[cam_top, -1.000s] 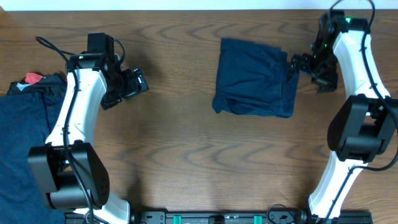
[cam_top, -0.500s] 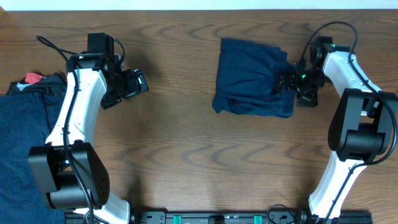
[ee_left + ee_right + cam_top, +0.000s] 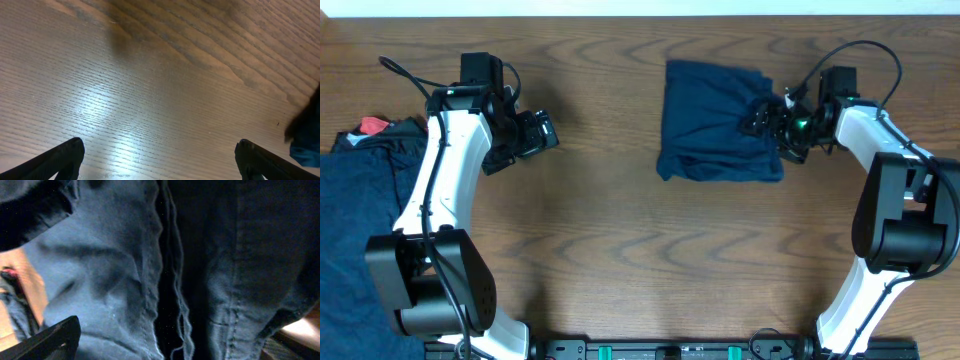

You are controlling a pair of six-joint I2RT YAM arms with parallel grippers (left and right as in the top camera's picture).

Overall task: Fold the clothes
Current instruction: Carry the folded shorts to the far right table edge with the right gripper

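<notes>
While one navy garment (image 3: 715, 135) already lies folded in a rough rectangle at the top middle of the table (image 3: 620, 260), the rest looks undone: a pile (image 3: 355, 230) of loose navy clothes sits at the left edge, with a red piece (image 3: 372, 126) poking out at its top. The right gripper (image 3: 762, 120) is at the garment's right edge with jaws spread wide. Cloth fills its wrist view and nothing looks pinched; I cannot tell whether it touches or sits just above. The left gripper (image 3: 538, 133) hovers over wood between pile and garment, jaws spread, empty. Judged early on: one item done, pile left.
</notes>
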